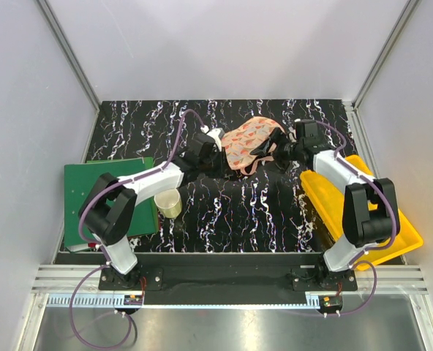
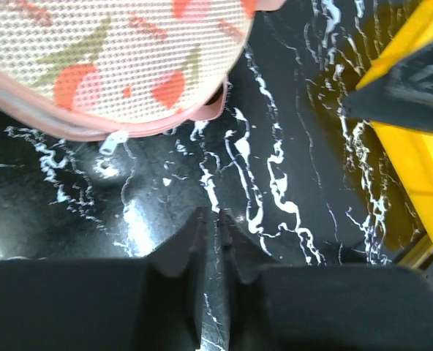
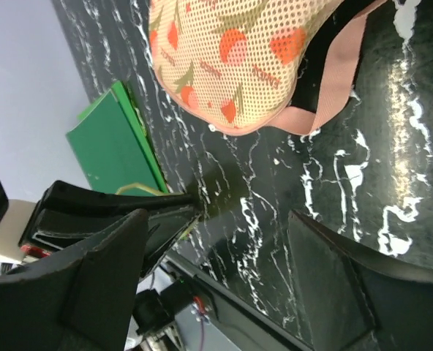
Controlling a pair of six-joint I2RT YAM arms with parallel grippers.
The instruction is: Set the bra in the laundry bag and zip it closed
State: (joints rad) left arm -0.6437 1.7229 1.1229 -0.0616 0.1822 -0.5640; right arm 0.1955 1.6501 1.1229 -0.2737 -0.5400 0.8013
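Observation:
The laundry bag, a peach-pink pouch with red marks, lies at the back middle of the black marbled table. It also shows in the left wrist view and the right wrist view. A pink strap hangs from its edge, and a small zip pull shows at its rim. My left gripper is shut and empty, just to the left of the bag. My right gripper is open and empty at the bag's right side. The bra does not show in any view.
A yellow plastic tray sits at the right under the right arm. A green board lies at the left, with a pale yellow cup beside it. Grey walls enclose the table.

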